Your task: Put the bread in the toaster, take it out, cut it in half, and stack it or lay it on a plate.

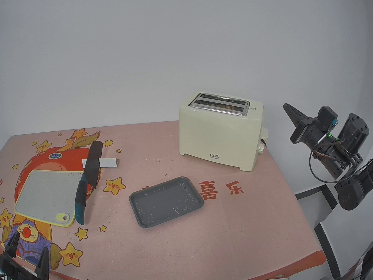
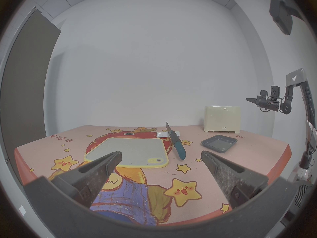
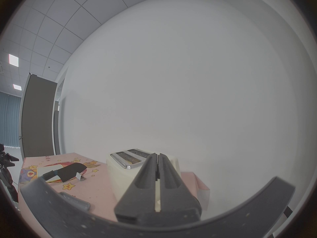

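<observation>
Hovering off the table's edge, we are holding our right claw (image 3: 158,164) pinched fully shut on nothing. The toaster (image 1: 219,137) is sitting just ahead of and below its tips; whether bread is sitting in the slots we cannot tell. We are holding our left claw (image 2: 161,156) spread wide and empty, the cutting board (image 2: 132,151) lying just ahead, the knife (image 2: 179,149) resting along the board's right edge, and the grey plate (image 2: 216,149) lying farther ahead to the right.

Right arm (image 1: 347,137) blk, cable (image 1: 312,167), green LED (image 1: 330,135); right claw (image 1: 287,107) grey wedges.
</observation>
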`<state>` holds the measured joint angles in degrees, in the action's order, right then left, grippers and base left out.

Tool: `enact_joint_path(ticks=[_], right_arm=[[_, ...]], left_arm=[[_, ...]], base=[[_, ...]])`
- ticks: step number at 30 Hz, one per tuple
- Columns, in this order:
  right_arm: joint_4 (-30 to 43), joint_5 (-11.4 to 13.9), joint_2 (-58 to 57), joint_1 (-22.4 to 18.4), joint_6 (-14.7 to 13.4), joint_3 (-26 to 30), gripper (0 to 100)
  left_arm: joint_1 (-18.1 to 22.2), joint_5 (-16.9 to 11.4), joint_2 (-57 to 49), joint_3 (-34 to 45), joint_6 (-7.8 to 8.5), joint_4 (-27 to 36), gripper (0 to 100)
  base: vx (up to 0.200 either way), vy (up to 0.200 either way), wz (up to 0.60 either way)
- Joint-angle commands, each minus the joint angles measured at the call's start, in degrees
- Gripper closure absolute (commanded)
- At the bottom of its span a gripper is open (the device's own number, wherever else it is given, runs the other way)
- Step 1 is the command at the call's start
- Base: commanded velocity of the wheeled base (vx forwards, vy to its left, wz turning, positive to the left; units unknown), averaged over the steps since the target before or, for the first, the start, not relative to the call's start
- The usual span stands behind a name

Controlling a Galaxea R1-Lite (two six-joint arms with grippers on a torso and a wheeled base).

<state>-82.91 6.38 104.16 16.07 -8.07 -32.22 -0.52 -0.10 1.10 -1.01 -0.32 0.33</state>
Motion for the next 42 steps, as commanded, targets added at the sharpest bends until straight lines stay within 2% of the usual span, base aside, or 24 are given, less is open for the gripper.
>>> enact_joint_path(ticks=[1, 6, 12, 42], right_arm=[[0.12, 0.13, -0.71, -0.16, 0.07, -0.04, 100], [0.03, 1.18, -1.15, -0.51, 0.34, -0.12, 100], [1.79, 3.56, -4.05, -3.24, 0.34, -0.92, 100], [1.96, 3.64, -5.10, -2.71, 0.60, -0.74, 100]], left_arm=[[0.00, 0.01, 0.05, 0.84, -0.03, 0.02, 0], [0.00, 0.01, 0.05, 0.84, -0.03, 0.02, 0], [0.00, 0.01, 0.05, 0.84, -0.03, 0.02, 0], [0.26, 0.01, -0.39, 0.84, -0.03, 0.02, 0]], base=[[0.000, 0.000, 0.00], [0.000, 0.000, 0.00], [0.000, 0.000, 0.00], [0.000, 0.000, 0.00]])
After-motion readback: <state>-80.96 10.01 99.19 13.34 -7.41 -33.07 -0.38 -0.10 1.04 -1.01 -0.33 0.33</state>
